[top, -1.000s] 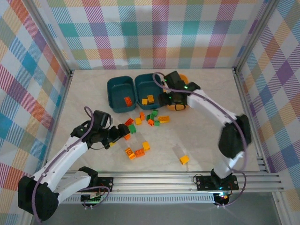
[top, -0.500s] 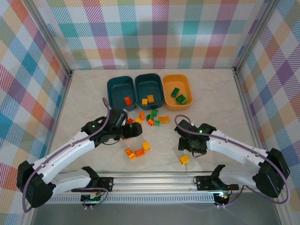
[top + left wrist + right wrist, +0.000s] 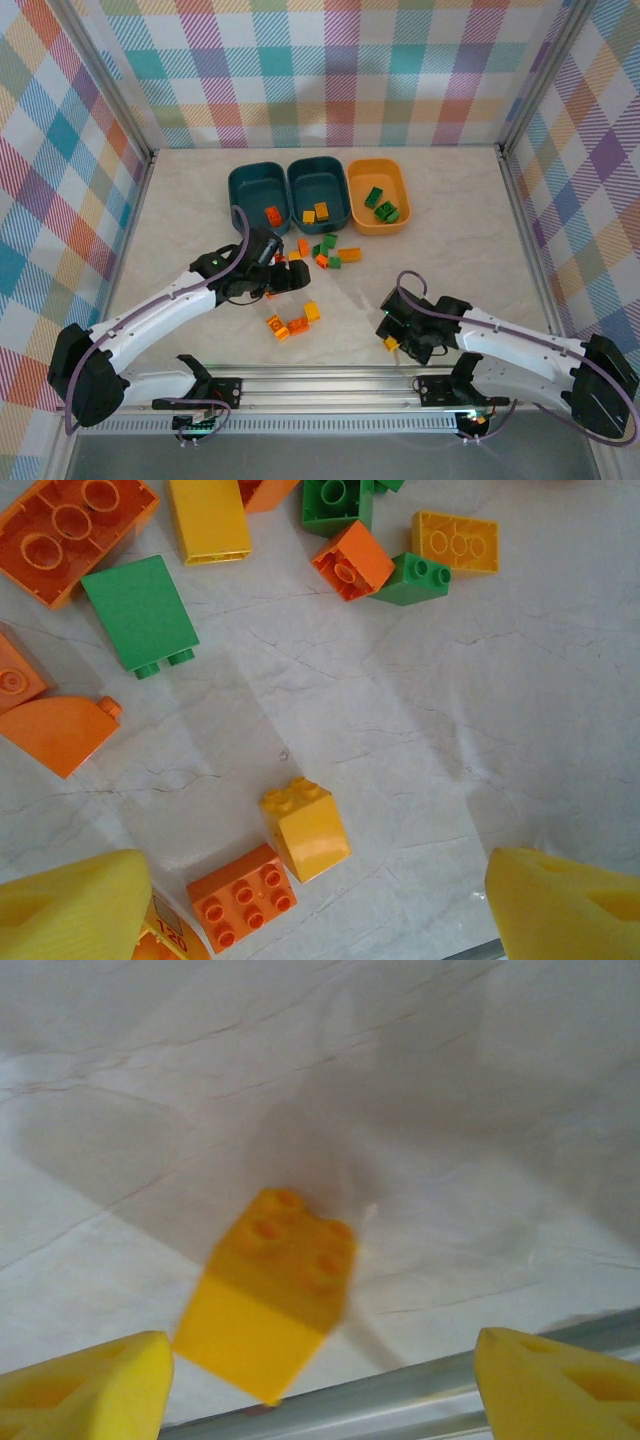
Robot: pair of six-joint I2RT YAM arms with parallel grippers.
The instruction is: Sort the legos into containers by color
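Three containers stand at the back: a left teal tub point(image 3: 243, 192) with an orange brick, a middle teal tub point(image 3: 318, 178) with yellow bricks, and an orange-yellow tub point(image 3: 378, 174) with green bricks. Loose legos point(image 3: 322, 250) lie in a pile below them. My left gripper point(image 3: 292, 280) point(image 3: 320, 910) hangs open over the table, with a yellow brick point(image 3: 305, 828) and an orange brick point(image 3: 240, 898) between its fingers' spread. My right gripper point(image 3: 390, 328) point(image 3: 320, 1390) is open over a lone yellow brick point(image 3: 265, 1305) point(image 3: 391, 343), not touching it.
A green brick point(image 3: 140, 610), a big orange brick point(image 3: 70, 530) and several more lie ahead of the left gripper. A small group of orange and yellow bricks point(image 3: 290, 322) sits at front centre. The metal front rail point(image 3: 430, 1380) runs just in front of the lone yellow brick.
My right arm swung from the tubs down to the front edge over the lone yellow brick, jaws wider apart. My left gripper moved right and farther in, toward the pile.
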